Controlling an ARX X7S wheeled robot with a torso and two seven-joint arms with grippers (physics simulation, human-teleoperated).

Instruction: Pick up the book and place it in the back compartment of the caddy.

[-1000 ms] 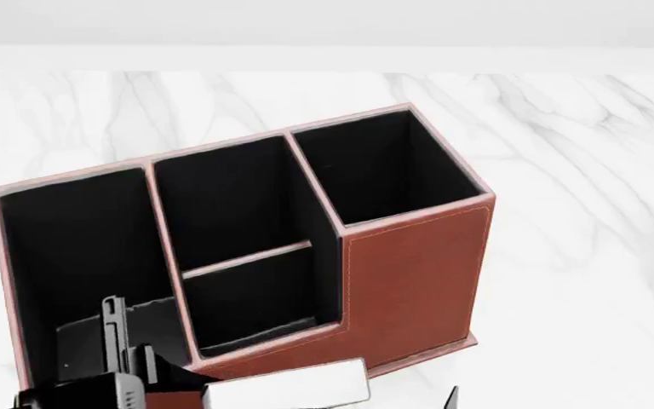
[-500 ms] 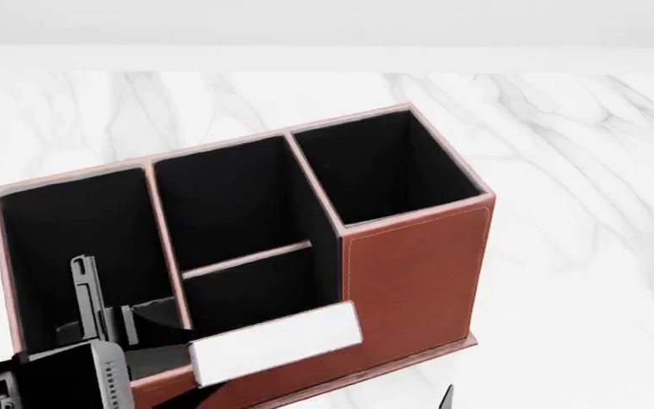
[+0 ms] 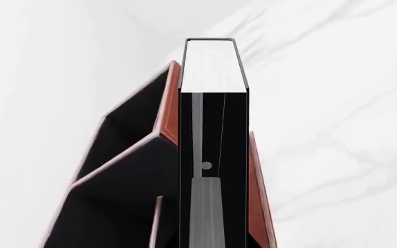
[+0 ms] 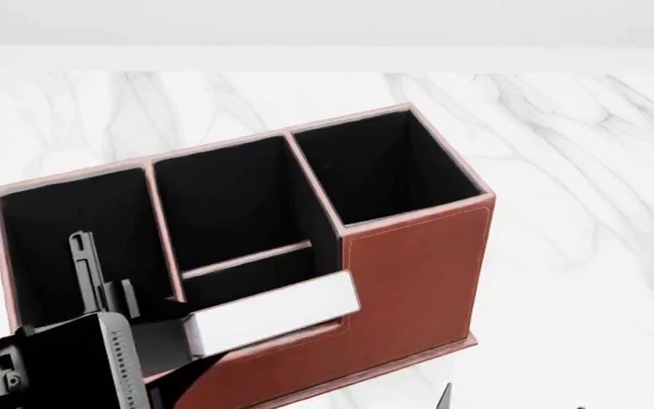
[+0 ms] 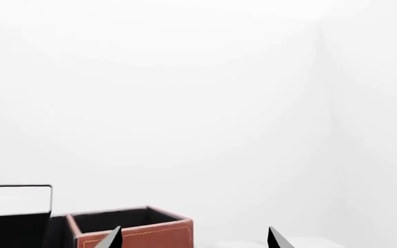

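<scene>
While held up over the low front edge of the caddy [image 4: 418, 273], the book [image 4: 272, 313] shows white page edges upward, tilted a little, and hangs above the near small cell of the split middle section. Seen in the left wrist view as a narrow black block with a white end [image 3: 214, 64], standing between the two dark inner faces of the jaws. Clamped by the left gripper [image 4: 163, 336], jaws closed onto the black covers from both sides, opened only as wide as the book is thick. Overlaps in the head view the front rim of the caddy, just in front of the low divider and of the back compartment [image 4: 231, 204]; cannot tell whether touching the rim. Further out, tall square end cell [image 4: 378, 162] at the right, long undivided cell [image 4: 71, 247] at the left, partly hidden by the left arm. Right gripper [image 5: 193, 238] low at the edge of the right wrist view, only two dark fingertips [image 5: 114, 238] visible, set well apart, nothing between them. White marble table [image 4: 599, 213] under everything.
</scene>
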